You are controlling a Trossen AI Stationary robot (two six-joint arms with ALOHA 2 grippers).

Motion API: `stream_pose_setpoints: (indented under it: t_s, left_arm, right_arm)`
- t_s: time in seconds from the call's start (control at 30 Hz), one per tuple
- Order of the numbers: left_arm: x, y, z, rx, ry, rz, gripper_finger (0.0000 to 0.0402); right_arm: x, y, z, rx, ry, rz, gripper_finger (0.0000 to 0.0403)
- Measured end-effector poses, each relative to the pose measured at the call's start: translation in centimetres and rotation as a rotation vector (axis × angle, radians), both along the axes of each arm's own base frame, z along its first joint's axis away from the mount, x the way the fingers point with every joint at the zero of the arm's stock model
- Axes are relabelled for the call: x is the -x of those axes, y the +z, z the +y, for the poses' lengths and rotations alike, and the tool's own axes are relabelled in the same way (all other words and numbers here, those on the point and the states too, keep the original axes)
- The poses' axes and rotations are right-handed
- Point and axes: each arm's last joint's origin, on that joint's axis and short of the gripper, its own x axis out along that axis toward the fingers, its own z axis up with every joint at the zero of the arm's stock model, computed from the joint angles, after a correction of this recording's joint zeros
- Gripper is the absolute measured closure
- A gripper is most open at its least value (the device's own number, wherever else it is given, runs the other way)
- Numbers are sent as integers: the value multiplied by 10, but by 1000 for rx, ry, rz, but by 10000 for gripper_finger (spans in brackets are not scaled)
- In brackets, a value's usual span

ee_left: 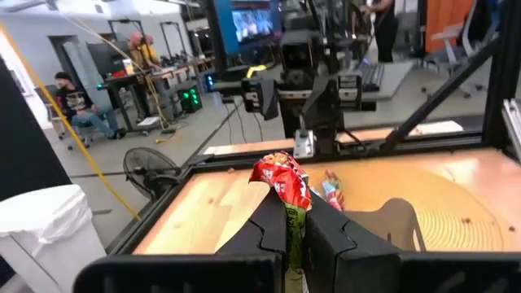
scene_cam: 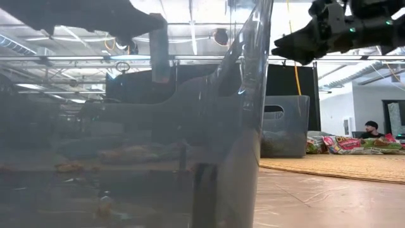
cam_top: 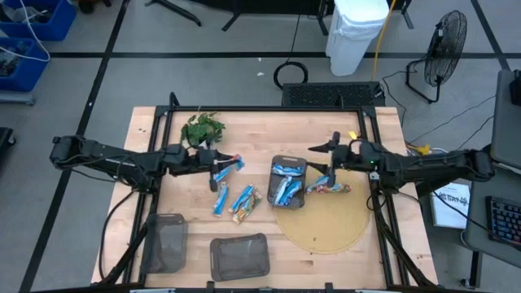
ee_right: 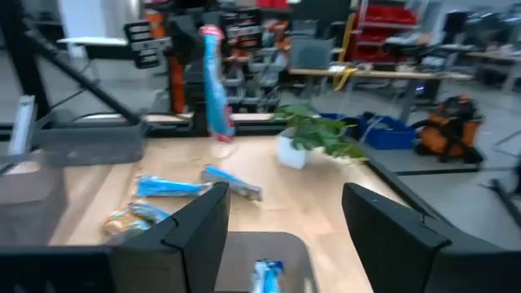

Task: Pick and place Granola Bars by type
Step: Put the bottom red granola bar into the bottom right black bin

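Observation:
My left gripper [cam_top: 216,167] [ee_left: 291,216] is over the table's middle left, shut on a red-and-green granola bar [ee_left: 281,185], which also shows far off as the raised bar [ee_right: 214,81]. Blue bars [cam_top: 221,200] [cam_top: 242,197] and a brown one [cam_top: 247,212] lie flat on the wood below it. A dark see-through plastic tray [cam_top: 287,181] holds several blue bars. Red and green bars [cam_top: 329,189] lie on a round woven mat [cam_top: 326,224]. My right gripper [cam_top: 319,163] [ee_right: 285,213] hovers open over that tray, touching nothing. My left gripper pinches the red-and-green bar between its two fingers, which hide the lower green part [ee_left: 293,232]. The red end [ee_left: 277,172] sticks out past the fingertips. The fingers lie about level, pointing toward the table's right. The bar is lifted clear of the table.
Two more see-through plastic trays [cam_top: 167,242] [cam_top: 239,255] stand by the near edge; one tray wall [scene_cam: 126,126] fills most of the low view. A green plant sprig [cam_top: 203,128] stands near the far edge. A black frame rail [cam_top: 269,108] runs round the table. People sit in the room behind.

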Motion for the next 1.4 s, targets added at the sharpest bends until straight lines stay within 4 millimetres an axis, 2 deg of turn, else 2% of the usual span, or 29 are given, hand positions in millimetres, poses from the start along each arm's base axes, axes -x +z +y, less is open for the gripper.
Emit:
stream_pose_setpoints:
  t_s: [0.23, 0.5, 0.7, 0.77, 1.03, 1.23, 1.4]
  left_arm:
    - [18, -4, 1, 26, 28, -45, 385]
    - [21, -4, 1, 30, 28, -56, 386]
    - [21, -5, 1, 41, 23, -50, 386]
    - [21, -5, 1, 45, 11, -48, 386]
    - [21, -7, -5, 64, -134, -24, 386]
    - [22, -10, -23, 34, -244, 14, 386]
    - [23, -9, -40, 93, -282, 78, 386]
  right_arm:
    - [24, -19, 2, -3, -27, -46, 174]
    - [39, -43, 2, -2, -86, -55, 174]
    - [43, -37, 1, 12, -132, -146, 174]
    - [43, -39, 1, 12, -132, -128, 174]
    - [42, -39, 1, 12, -129, -128, 174]
    - [42, -39, 1, 12, -129, -127, 174]
    - [42, -39, 1, 12, -128, -127, 174]
